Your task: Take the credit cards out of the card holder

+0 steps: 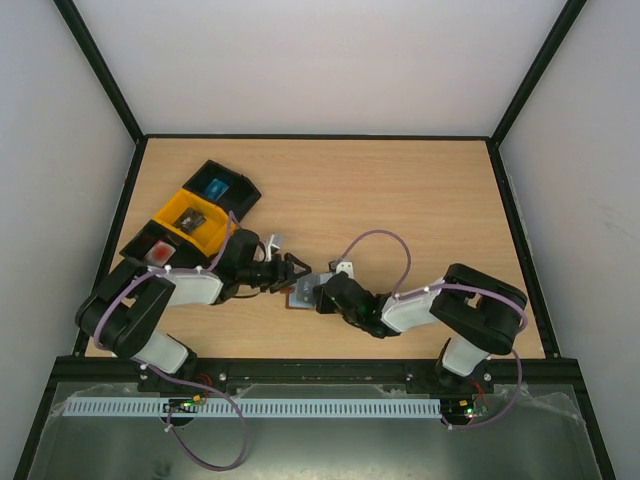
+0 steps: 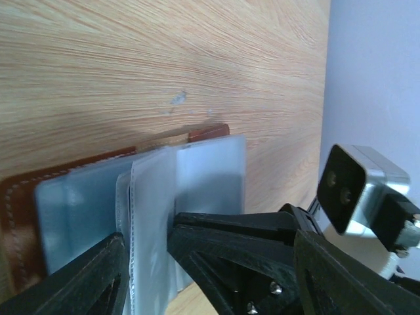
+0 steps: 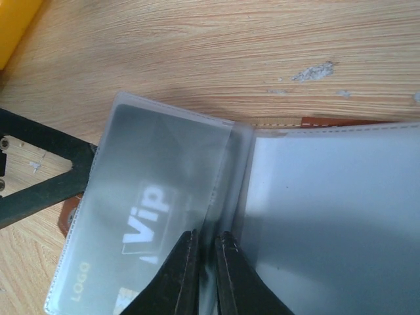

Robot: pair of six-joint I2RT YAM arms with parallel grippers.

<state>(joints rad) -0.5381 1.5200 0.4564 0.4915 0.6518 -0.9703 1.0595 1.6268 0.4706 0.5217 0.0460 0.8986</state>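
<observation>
The brown card holder (image 1: 300, 295) lies open on the table between both grippers. In the left wrist view its brown cover (image 2: 16, 216) and grey-blue pockets (image 2: 72, 210) show. In the right wrist view a dark grey card (image 3: 141, 220) marked "Vip" sits inside a clear sleeve. My right gripper (image 3: 207, 237) is shut on the sleeve fold beside that card; it also shows in the top view (image 1: 320, 296). My left gripper (image 2: 210, 243) is open, its fingers (image 2: 85, 282) wide apart on either side of the right gripper; it shows in the top view (image 1: 293, 270).
Three bins stand in a row at the left: a far black one (image 1: 240, 182) with a blue thing, a yellow one (image 1: 170, 212) with a dark thing, a near black one (image 1: 138, 243) with a red flat thing (image 1: 158, 252). The right wrist camera (image 2: 357, 190) is close by.
</observation>
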